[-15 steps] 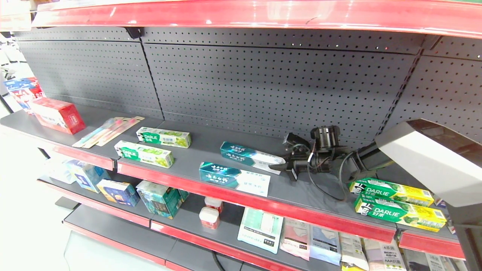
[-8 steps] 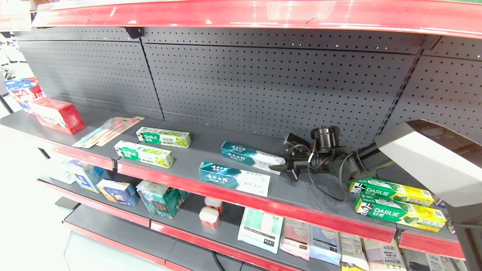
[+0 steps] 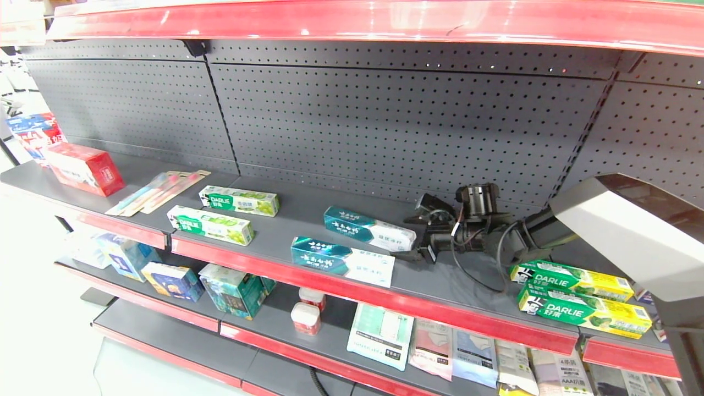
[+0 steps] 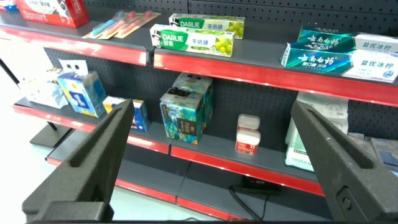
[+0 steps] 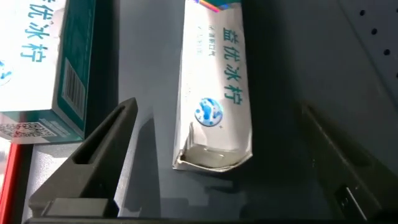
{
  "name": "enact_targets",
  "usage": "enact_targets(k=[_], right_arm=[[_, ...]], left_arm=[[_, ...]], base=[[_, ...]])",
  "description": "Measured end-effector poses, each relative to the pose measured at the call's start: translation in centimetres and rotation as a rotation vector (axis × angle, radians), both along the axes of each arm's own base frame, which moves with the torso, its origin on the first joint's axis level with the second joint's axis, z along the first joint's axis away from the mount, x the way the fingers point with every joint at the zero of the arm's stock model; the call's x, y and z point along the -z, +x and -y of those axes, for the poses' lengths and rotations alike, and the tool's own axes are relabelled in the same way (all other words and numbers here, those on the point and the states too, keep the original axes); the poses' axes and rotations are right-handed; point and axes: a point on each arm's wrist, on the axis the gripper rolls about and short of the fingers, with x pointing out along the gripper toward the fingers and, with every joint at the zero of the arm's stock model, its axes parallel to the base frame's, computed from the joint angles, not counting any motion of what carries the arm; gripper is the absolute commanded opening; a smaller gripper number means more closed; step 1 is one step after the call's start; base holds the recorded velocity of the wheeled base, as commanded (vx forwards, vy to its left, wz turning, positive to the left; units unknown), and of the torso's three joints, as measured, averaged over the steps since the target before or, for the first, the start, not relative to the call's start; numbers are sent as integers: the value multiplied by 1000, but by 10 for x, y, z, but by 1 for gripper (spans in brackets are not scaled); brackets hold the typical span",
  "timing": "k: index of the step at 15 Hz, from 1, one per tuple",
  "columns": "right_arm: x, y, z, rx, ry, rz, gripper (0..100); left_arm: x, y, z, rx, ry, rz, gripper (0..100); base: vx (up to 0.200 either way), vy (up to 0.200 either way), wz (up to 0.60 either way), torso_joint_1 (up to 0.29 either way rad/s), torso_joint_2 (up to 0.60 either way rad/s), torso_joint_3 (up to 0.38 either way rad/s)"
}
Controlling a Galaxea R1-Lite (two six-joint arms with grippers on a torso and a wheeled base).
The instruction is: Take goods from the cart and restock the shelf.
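A teal and white toothpaste box [image 3: 368,228] lies flat on the grey shelf [image 3: 308,206], behind a second box of the same kind [image 3: 341,261] at the front edge. My right gripper [image 3: 410,237] stands open at the rear box's right end, one finger on each side and neither touching it. In the right wrist view the box [image 5: 214,93] lies between the spread fingers [image 5: 99,168], its crumpled end nearest the camera, with the front box [image 5: 43,68] beside it. My left gripper [image 4: 211,107] is open and holds nothing, hanging in front of the lower shelves.
Two green toothpaste boxes [image 3: 223,224] and toothbrush packs [image 3: 157,190] lie to the left, beyond them a red box [image 3: 82,168]. Two green-yellow boxes [image 3: 577,280] lie close under my right arm. The pegboard wall [image 3: 385,121] stands behind. Lower shelves hold cartons [image 4: 186,109] and packets.
My right gripper has opened and let go of the rear teal box, which now rests on the shelf. The arm has barely shifted.
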Motion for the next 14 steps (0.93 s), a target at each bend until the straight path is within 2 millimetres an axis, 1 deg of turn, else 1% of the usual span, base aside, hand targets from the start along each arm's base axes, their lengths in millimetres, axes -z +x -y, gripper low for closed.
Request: enact_targets(k=[3, 8, 14], right_arm=[[-3, 2, 3, 60, -21, 8, 100], [-5, 5, 6, 78, -18, 11, 100], [-2, 7, 11, 108, -20, 0, 100]], left_arm=[[0, 0, 0, 0, 0, 0, 100], [0, 0, 0, 0, 0, 0, 100], [0, 0, 0, 0, 0, 0, 100]], base=[[0, 0, 0, 0, 0, 0], [0, 0, 0, 0, 0, 0], [0, 0, 0, 0, 0, 0]])
